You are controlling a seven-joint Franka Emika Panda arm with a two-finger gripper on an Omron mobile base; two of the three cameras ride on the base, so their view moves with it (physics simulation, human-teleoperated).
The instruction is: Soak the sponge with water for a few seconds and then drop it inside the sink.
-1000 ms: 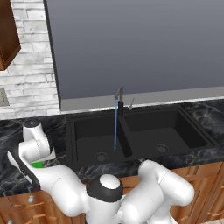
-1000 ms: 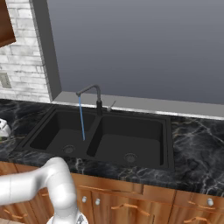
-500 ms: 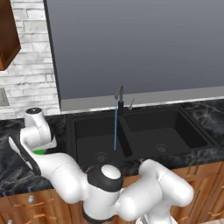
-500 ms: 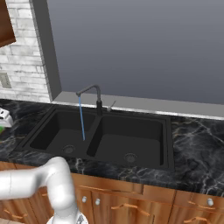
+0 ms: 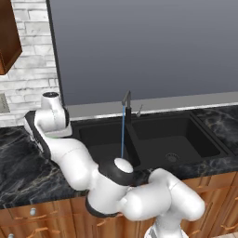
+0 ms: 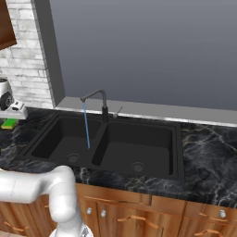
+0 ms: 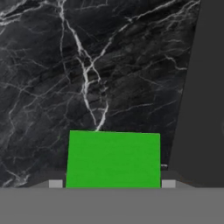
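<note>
My gripper (image 7: 112, 184) is shut on the green sponge (image 7: 113, 159), with a finger tip against each side edge. Black marble counter (image 7: 65, 78) lies some way below it. From the right base view, the sponge (image 6: 8, 123) shows its green top and yellow underside, hanging under the gripper (image 6: 9, 117) at the far left, left of the sink (image 6: 139, 144). A thin blue stream of water (image 6: 86, 126) falls from the dark faucet (image 6: 96, 95) into the left basin. The left base view shows the water (image 5: 122, 134) and sink (image 5: 186, 135) to the right of my bent arm.
A white brick wall (image 5: 28, 69) stands behind the hand, with a wooden cabinet (image 5: 7, 37) above left. A grey window ledge (image 6: 152, 109) runs behind the sink. Marble counter (image 6: 208, 148) extends to the right of the basins.
The gripper has risen from the counter with the sponge and drifted slightly toward the sink. The water keeps running.
</note>
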